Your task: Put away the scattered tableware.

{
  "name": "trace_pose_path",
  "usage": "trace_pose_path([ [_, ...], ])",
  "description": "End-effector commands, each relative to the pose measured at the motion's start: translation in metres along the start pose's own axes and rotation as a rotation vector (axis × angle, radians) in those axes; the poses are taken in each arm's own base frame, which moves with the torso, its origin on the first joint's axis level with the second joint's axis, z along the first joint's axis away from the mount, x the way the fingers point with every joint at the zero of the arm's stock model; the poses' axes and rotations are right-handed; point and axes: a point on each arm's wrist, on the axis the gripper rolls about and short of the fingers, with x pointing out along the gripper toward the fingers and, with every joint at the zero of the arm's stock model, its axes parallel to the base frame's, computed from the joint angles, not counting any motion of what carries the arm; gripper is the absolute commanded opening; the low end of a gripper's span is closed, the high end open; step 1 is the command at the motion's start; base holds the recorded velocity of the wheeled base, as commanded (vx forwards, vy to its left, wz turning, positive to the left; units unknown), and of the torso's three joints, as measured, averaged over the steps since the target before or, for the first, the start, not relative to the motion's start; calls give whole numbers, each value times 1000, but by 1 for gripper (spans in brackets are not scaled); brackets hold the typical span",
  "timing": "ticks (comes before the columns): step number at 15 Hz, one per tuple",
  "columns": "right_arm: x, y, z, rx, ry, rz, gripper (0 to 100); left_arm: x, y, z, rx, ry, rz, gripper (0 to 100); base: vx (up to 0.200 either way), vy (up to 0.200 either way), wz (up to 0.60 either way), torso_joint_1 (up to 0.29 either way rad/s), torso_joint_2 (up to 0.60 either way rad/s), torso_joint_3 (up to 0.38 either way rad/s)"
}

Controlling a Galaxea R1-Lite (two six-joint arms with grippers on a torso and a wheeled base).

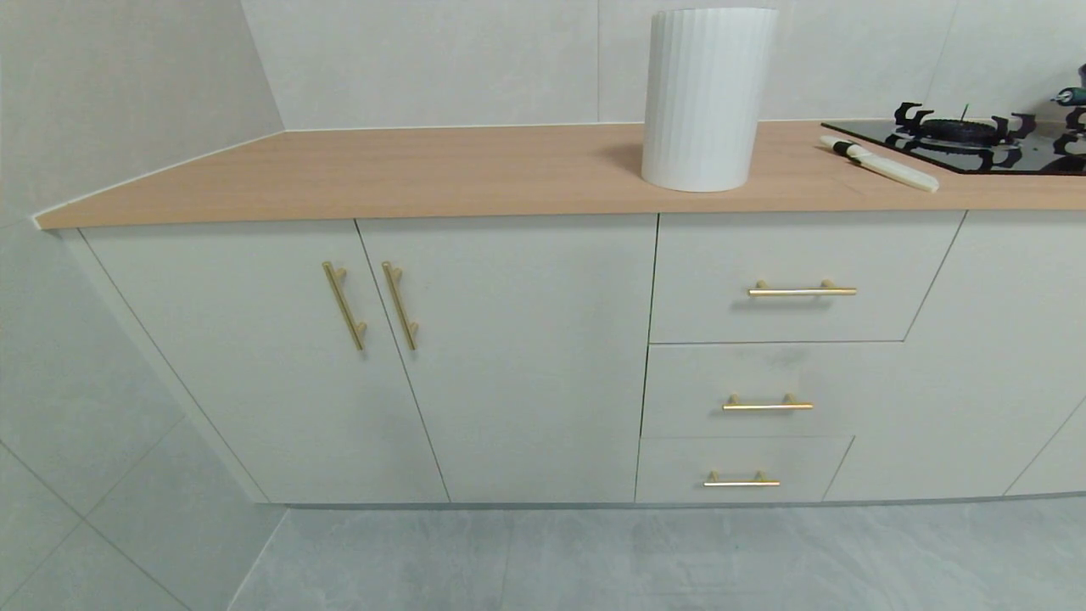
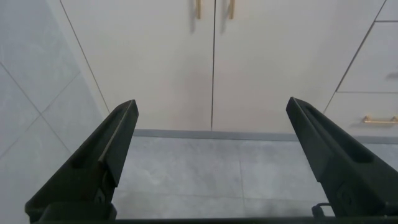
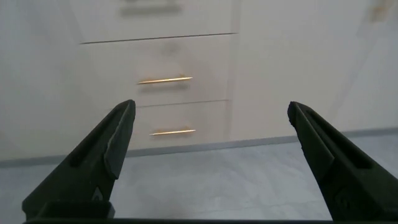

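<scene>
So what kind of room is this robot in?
Most likely a kitchen: a wooden countertop over pale cabinets and drawers, a black gas hob on the right, and a white utensil lying beside it.

counted on the wooden countertop (image 1: 382, 174): one white ribbed canister (image 1: 708, 98), one white utensil (image 1: 878, 163), one black gas hob (image 1: 967, 136). cabinet front: two doors (image 1: 246, 365), three drawers (image 1: 797, 255), five gold bar handles (image 1: 802, 291).

left tool (image 2: 210, 106): fingers spread wide apart | right tool (image 3: 210, 107): fingers spread wide apart
</scene>
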Motion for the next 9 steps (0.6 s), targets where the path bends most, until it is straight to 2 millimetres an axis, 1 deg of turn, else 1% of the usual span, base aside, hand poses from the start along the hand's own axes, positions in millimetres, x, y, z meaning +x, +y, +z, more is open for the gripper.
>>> trace_pose_path([
  [1,0,1,-1,1,17,23,100,0,0,0,-2,1,1,100,0,0,0,0,0,0],
  [7,0,1,-1,-11,12,33,100,0,0,0,0,1,1,100,0,0,0,0,0,0],
  [9,0,1,-1,-11,12,31,100,0,0,0,0,1,1,100,200,0,0,2,5,2],
])
